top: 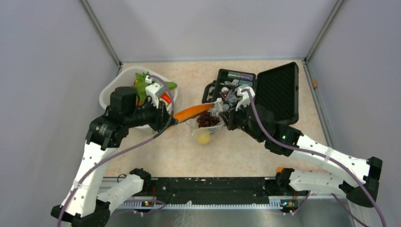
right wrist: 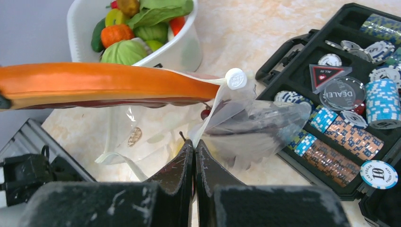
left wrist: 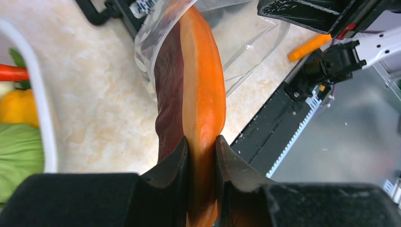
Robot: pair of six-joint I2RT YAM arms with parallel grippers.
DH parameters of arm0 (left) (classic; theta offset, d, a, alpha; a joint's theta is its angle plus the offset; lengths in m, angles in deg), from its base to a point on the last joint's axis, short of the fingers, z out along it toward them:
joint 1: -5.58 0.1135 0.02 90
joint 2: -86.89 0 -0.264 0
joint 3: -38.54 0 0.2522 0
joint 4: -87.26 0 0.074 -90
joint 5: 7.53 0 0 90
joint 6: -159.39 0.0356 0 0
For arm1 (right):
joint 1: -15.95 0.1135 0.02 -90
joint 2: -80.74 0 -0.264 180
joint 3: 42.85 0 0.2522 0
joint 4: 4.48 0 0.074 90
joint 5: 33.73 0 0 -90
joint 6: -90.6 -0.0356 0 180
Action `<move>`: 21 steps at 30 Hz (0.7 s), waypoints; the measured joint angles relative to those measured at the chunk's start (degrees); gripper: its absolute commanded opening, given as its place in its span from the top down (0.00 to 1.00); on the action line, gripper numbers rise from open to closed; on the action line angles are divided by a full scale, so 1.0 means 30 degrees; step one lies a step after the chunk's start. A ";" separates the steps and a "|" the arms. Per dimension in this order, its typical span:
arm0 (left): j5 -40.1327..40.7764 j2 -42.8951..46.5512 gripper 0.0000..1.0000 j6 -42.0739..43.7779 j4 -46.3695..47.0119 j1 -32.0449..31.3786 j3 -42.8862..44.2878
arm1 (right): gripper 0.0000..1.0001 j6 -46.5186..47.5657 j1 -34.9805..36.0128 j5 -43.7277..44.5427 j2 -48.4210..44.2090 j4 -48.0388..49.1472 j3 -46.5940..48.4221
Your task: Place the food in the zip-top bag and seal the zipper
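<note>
Left tool [left wrist: 202, 143] clamps orange slice [left wrist: 204, 71], tip at zip-top bag [left wrist: 253, 45] mouth.

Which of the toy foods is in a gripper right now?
The long orange slice: the left gripper clamps it, tip at the mouth of the zip-top bag. The other foods lie loose in the bag or the white basket.

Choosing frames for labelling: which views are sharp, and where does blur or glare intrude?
Top external: evenly lit, sharp throughout. Left wrist: the left gripper is blurred up close, the orange toy slice crisp. Right wrist: the crumpled zip-top bag veils the poker chips behind it.
</note>
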State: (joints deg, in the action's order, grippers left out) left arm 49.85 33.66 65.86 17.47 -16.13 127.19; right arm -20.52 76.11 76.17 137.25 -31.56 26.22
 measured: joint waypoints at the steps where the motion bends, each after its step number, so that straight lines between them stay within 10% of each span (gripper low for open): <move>1: 0.0138 0.0204 1.00 0.0000 0.0022 0.0146 0.0109 | 1.00 -0.0182 -0.0138 0.0102 -0.0007 0.0022 -0.0051; 21: -0.0852 0.3111 1.00 -0.0182 0.1836 0.0648 0.0765 | 1.00 -0.1588 -0.1282 0.0342 0.0306 -0.0022 -0.0051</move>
State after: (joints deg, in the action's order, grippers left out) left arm 47.29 42.99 65.31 22.98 -14.19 129.49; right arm -25.28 72.26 77.20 138.17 -31.62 26.06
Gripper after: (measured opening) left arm 0.234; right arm 0.006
